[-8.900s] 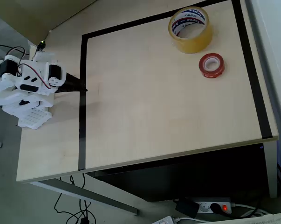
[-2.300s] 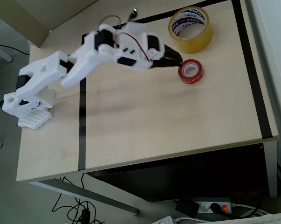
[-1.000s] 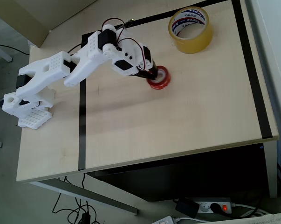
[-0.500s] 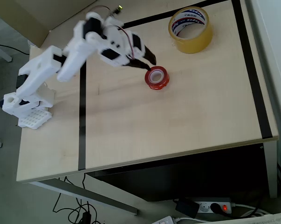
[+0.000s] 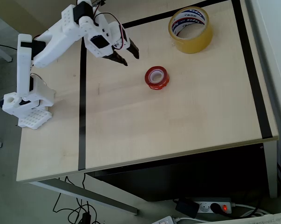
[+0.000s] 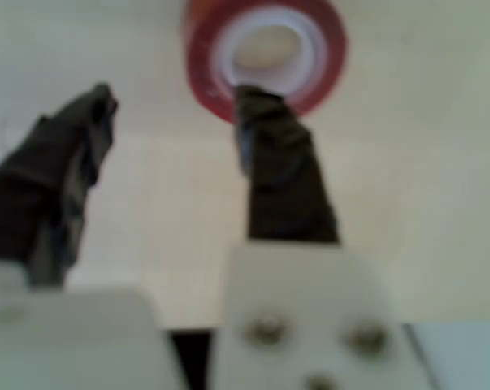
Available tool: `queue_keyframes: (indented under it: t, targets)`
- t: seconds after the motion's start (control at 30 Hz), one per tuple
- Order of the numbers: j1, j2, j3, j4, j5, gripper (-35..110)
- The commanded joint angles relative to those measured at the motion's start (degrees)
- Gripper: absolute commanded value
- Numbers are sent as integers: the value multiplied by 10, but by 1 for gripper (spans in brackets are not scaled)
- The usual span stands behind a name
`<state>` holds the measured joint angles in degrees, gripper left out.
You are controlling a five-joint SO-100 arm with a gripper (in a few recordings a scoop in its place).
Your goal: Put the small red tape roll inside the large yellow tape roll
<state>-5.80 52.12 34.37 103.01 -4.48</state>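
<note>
The small red tape roll point(image 5: 157, 77) lies flat on the table near its middle, pale core up; in the wrist view the small red tape roll point(image 6: 265, 50) sits at the top edge, beyond the fingertips. The large yellow tape roll point(image 5: 190, 29) stands at the table's far right corner, well apart from the red one. My gripper point(image 5: 129, 57) hangs up and to the left of the red roll, open, nothing between its dark fingers point(image 6: 281, 162). In the wrist view the gripper point(image 6: 173, 93) is blurred, its jaws spread.
Black tape lines point(image 5: 82, 93) frame a work area on the pale wooden table point(image 5: 177, 121). The white arm base point(image 5: 26, 105) stands at the left edge. Below the front edge a power strip point(image 5: 210, 206) and cables lie on the floor.
The gripper dragged the red roll from beside the yellow roll toward the table's middle, let it go, and has now pulled back up and left, open.
</note>
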Motion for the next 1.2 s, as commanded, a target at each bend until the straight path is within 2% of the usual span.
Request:
queue_keyframes:
  t: [0.0,0.4,0.73,1.17]
  targets:
    - [19,66,-2,6,-6,19]
    - [47,62,83,6,-6,31]
    - [38,34,114,3,-6,31]
    - [51,-146,-41,5,-17,31]
